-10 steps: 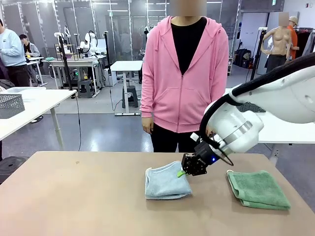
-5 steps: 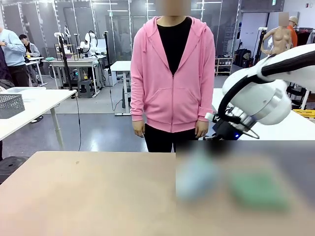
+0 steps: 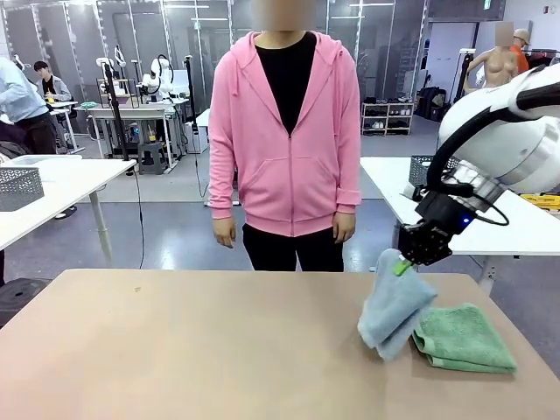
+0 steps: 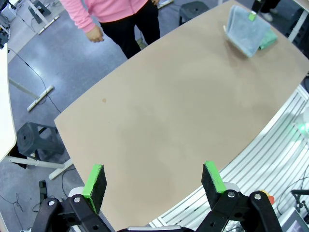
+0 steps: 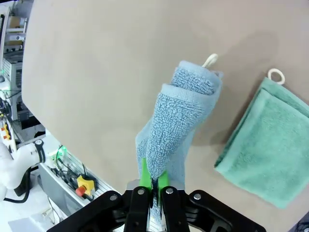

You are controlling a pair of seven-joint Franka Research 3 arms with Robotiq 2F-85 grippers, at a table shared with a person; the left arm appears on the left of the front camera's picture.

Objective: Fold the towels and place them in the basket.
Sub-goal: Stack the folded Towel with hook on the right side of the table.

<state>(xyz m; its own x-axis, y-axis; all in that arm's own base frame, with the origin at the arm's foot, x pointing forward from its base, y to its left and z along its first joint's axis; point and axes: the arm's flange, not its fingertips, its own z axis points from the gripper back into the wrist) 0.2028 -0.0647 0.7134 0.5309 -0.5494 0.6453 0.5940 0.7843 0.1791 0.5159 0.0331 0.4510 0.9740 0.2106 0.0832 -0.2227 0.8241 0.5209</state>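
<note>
You have the counter (image 3: 175,350) in front of you with a person (image 3: 284,149) standing at its far side; the mint green towel (image 3: 462,339) lies folded near its right edge, and your right end effector (image 3: 404,263) is clamped on the grey-blue towel (image 3: 395,308), which hangs beside it, while your left end effector (image 4: 153,182) stands apart above bare counter

Front cam is looking level across the surface (image 3: 175,350) toward the person (image 3: 284,140). Left wrist is looking down from high; right wrist close. All are sharing the towels (image 4: 246,34).
</note>
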